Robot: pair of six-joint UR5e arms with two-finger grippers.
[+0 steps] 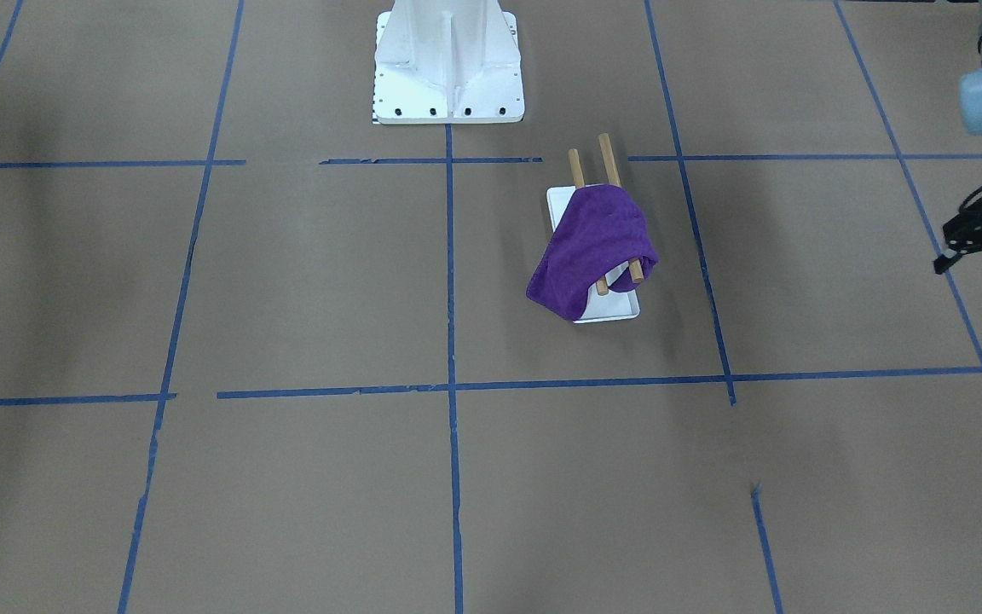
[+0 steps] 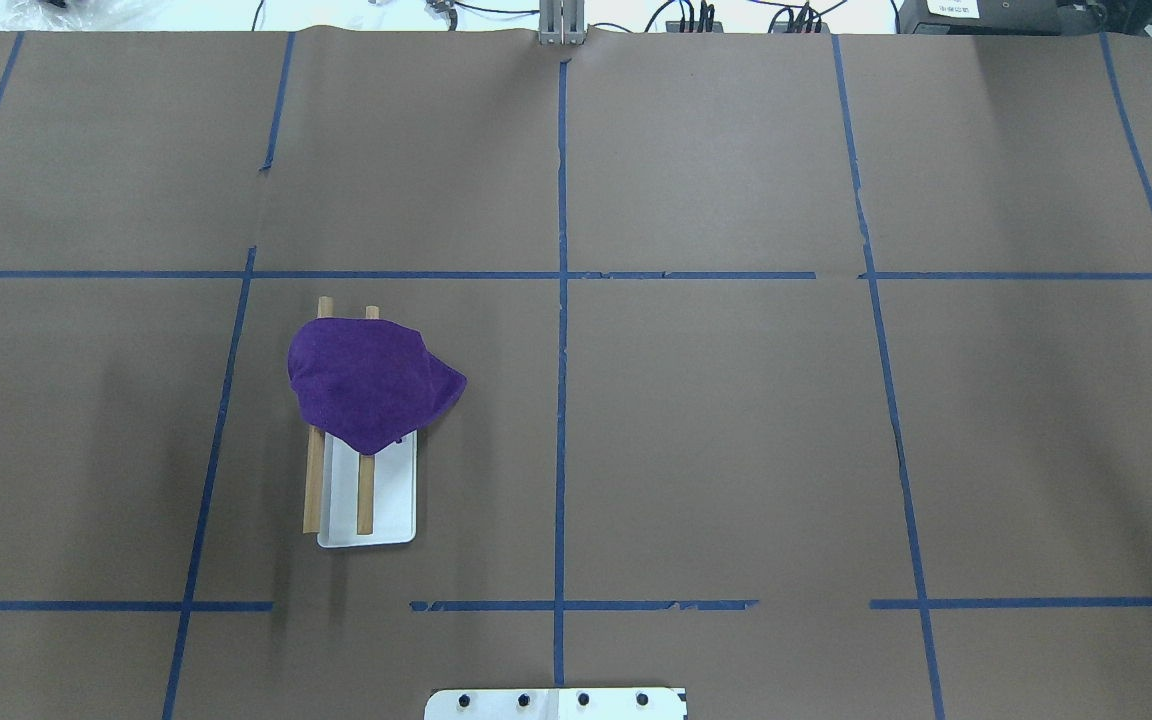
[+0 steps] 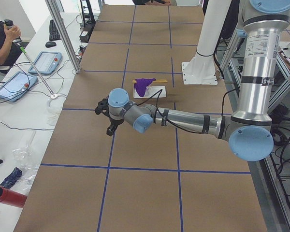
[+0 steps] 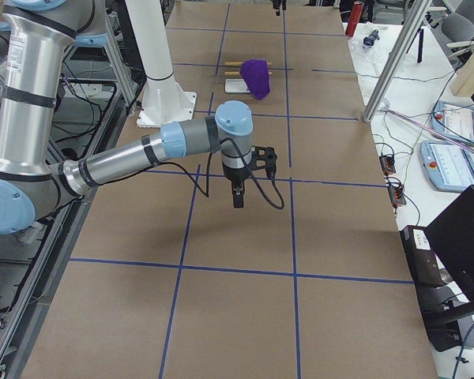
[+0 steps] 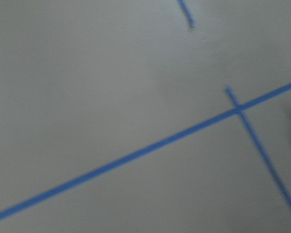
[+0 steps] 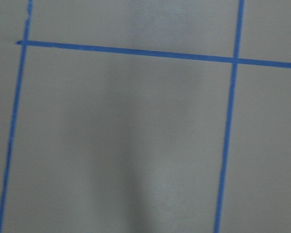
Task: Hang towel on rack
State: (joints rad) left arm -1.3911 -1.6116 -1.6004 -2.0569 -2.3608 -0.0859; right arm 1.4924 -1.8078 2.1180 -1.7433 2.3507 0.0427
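Note:
The purple towel lies bunched over both wooden rods of the rack, over the half farther from the robot, and hangs down one side to the white base. It also shows in the overhead view, towel and rack. My left gripper is open and empty, well off to the side of the rack above the table. It also shows in the exterior left view. My right gripper hangs over the table far from the rack. It is open.
The large white bolted pedestal stands at the robot's edge, near the rack. Blue tape lines cross the brown table cover. Both wrist views show only blurred table and tape. An operator sits at a side desk.

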